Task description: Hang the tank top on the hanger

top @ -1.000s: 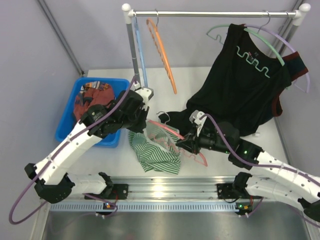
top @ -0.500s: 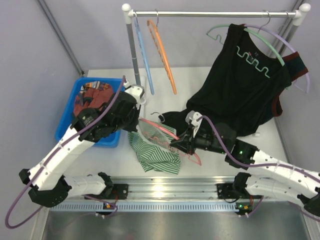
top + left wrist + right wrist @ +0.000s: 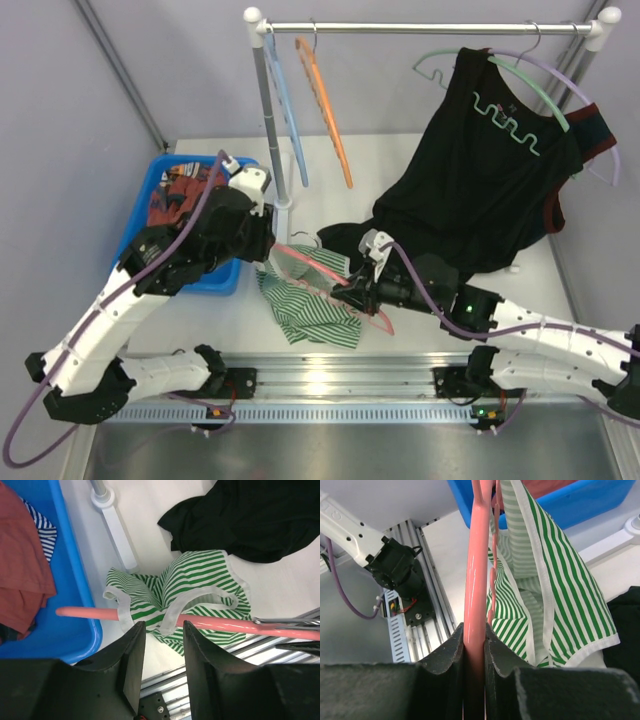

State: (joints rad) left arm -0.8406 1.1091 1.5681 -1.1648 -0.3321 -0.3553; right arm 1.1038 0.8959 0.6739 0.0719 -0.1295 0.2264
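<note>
Strung by two white straps of the top (image 3: pixel 200 585) along one arm of the hanger (image 3: pixel 215 624); striped body sagging below, bunched on the table (image 3: pixel 230 315). From above, long axis of the hanger slanting from upper left down to lower right. Free tip aimed at the bin (image 3: pixel 80 595) and poking over its near wall in the left wrist view.

Hanger clamped near its middle in the right gripper (image 3: pixel 474 635), pinched tight between both fingers, pink bar running straight out ahead.

Hovering right over the bar at the straps, the left gripper (image 3: pixel 164 630): fingers parted, nothing between them. Contact with strap or bar impossible to tell.

Hemmed in behind by the black garment (image 3: pixel 480 170), its lower edge pooled on the table just beside the top. Bounded on the left by the bin, with red cloth (image 3: pixel 22 570) inside. Rack post (image 3: pixel 117 532) standing between bin and garment, just behind the top. Bare table in front of the top, toward the near rail (image 3: pixel 320 380).
</note>
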